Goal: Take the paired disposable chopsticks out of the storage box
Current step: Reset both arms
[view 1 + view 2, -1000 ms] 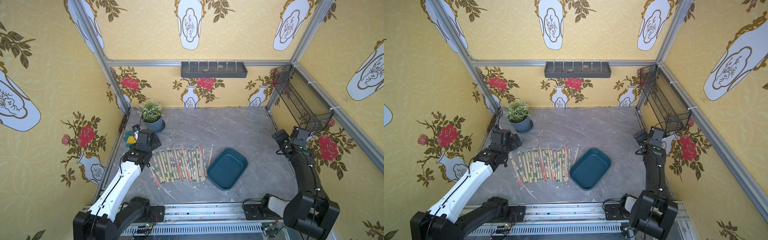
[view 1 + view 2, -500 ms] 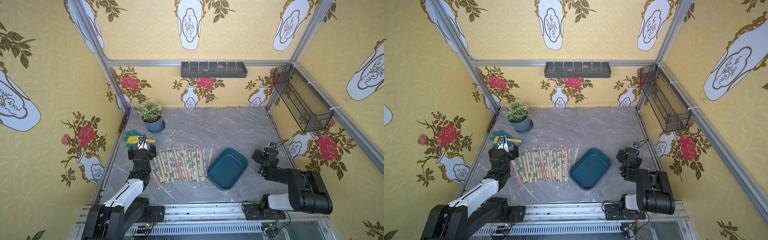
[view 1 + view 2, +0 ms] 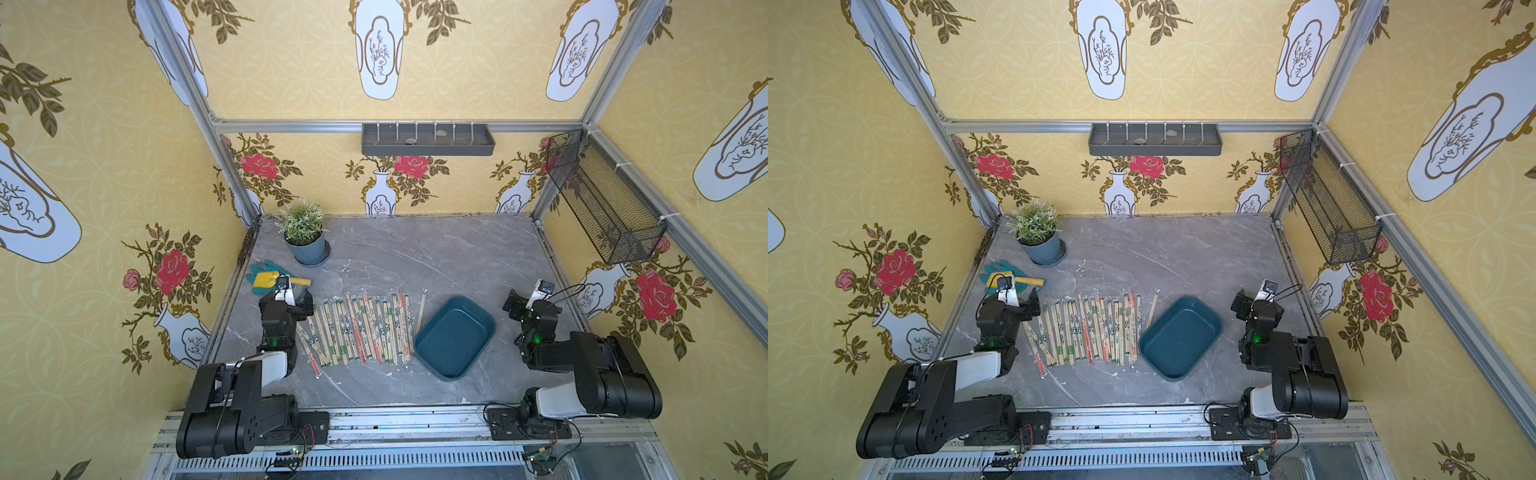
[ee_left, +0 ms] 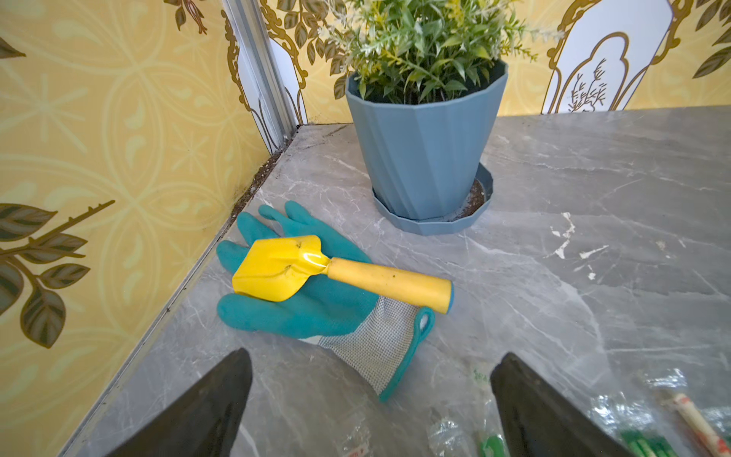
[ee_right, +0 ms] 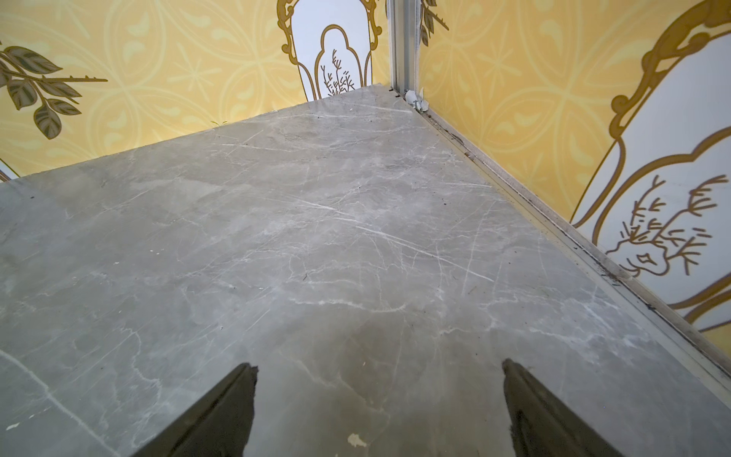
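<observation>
The storage box (image 3: pixel 455 336) lies empty near the counter's (image 3: pixel 415 257) front edge; the paired disposable chopsticks (image 3: pixel 361 328) lie in 1 row beside it, outside. The left hand (image 4: pixel 374 372) and right hand (image 5: pixel 379 368) gape wide, gripping nothing. Farther along the left edge: trowel (image 4: pixel 344 273) on glove (image 4: pixel 316 308), then potted plant (image 4: pixel 425 150).

Yellow floral walls (image 3: pixel 316 83) enclose the tabletop (image 3: pixel 436 257) — grey marble.

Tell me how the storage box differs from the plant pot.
The storage box is shallow and rectangular; the plant pot is tall and faceted. The storage box is empty, while the plant pot holds a green plant and stands on a saucer. The storage box is dark teal, the plant pot a paler blue-grey. Both rest on the grey table.
</observation>
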### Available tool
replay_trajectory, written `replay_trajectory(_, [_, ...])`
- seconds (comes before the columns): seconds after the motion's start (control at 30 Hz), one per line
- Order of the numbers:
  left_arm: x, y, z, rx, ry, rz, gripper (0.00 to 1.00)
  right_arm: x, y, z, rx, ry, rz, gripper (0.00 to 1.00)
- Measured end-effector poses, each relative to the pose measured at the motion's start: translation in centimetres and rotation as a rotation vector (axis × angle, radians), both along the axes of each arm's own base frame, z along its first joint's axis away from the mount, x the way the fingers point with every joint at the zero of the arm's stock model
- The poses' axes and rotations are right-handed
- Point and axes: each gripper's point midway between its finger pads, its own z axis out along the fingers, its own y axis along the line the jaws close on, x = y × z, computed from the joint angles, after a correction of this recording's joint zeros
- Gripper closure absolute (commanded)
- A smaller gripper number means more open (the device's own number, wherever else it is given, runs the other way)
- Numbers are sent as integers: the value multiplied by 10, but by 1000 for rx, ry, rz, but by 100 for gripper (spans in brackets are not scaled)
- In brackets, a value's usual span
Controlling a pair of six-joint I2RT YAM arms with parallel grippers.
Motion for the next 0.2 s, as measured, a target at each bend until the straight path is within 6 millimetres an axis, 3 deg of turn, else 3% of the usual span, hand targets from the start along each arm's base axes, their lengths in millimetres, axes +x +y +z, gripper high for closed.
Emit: replay_trajectory(0.2, [0, -3, 1, -5, -6, -16, 0, 1, -4, 1, 8, -4, 0, 2])
